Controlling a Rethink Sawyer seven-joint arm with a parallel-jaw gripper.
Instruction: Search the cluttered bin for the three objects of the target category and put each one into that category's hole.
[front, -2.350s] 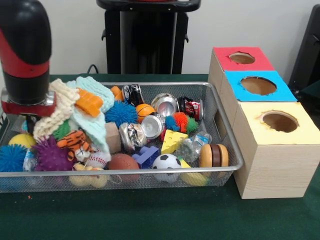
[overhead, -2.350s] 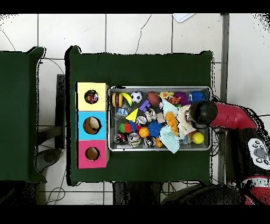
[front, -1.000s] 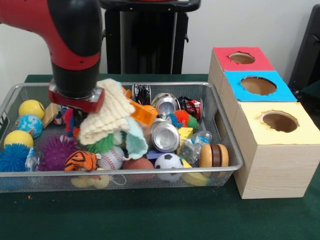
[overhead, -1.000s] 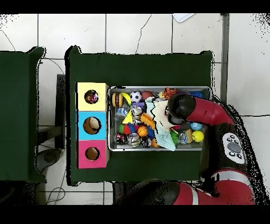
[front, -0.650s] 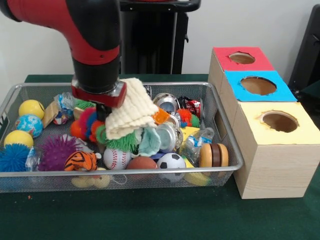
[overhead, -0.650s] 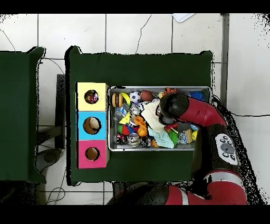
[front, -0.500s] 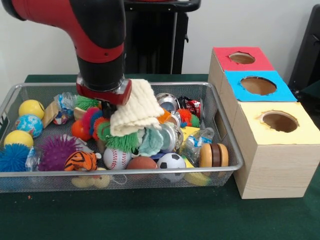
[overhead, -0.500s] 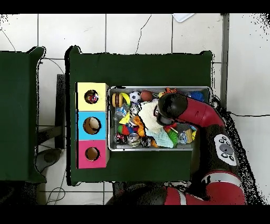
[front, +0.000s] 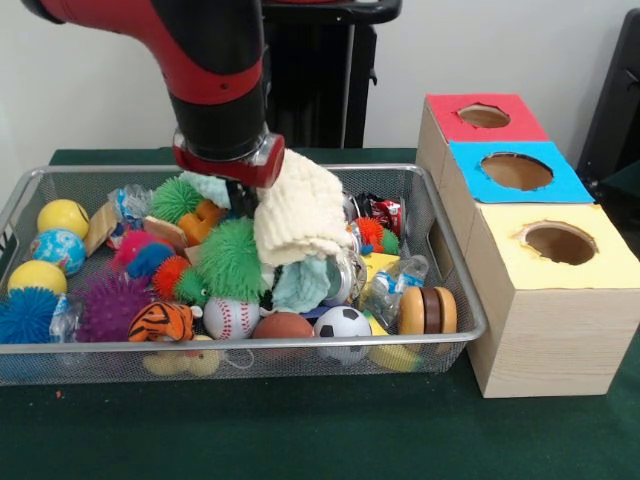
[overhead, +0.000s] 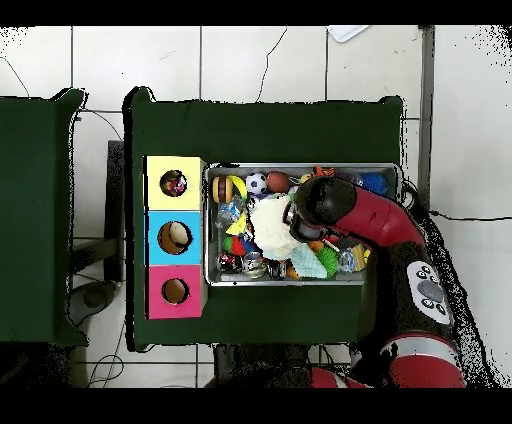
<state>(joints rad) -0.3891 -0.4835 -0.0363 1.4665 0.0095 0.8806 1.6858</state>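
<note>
Cloth: cream knitted cloth (front: 298, 215) hanging from the arm's end over the middle of the basket (front: 452, 290), crumpled.
Jaws: closed, pinching the cloth.
Room: basket packed with toys; three-hole box (front: 540, 290) just beside it.
Table: green (front: 320, 430).

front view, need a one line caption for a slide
Sawyer arm drags a cream knitted cloth across a toy-filled wire bin, beside a three-hole sorting box.
</note>
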